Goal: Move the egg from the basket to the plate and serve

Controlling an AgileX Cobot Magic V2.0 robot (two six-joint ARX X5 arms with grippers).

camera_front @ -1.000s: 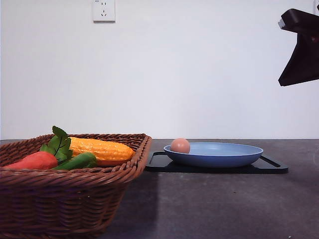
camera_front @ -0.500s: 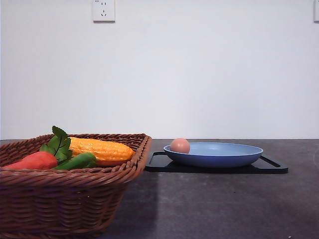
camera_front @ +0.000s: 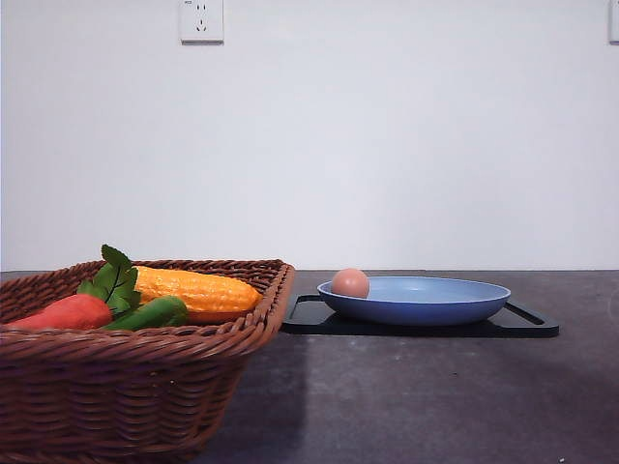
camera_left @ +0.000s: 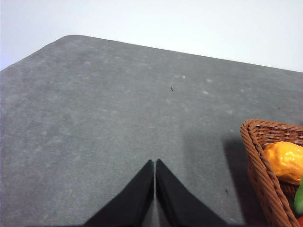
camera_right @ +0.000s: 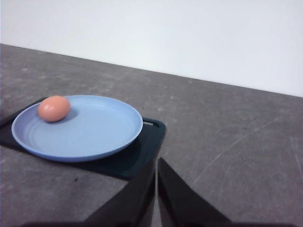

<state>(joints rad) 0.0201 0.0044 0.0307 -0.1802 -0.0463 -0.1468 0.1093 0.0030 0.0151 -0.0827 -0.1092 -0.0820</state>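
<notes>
the egg (camera_front: 349,282) is out of the basket (camera_front: 145,372) and sits on the blue plate (camera_front: 426,307), near its rim at nine o'clock. the plate is on a black tray (camera_front: 527,327), so i think nothing is left. my right gripper (camera_right: 156,182) is pinched closed and empty, near the tray. my left gripper (camera_left: 155,182) is closed and empty too, beside the basket.

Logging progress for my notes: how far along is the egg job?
Done: the egg lies on the plate, out of the basket. In hand: nothing; left gripper and right gripper have jaws shut, empty. Left: nothing, with the plate on the black tray.
</notes>
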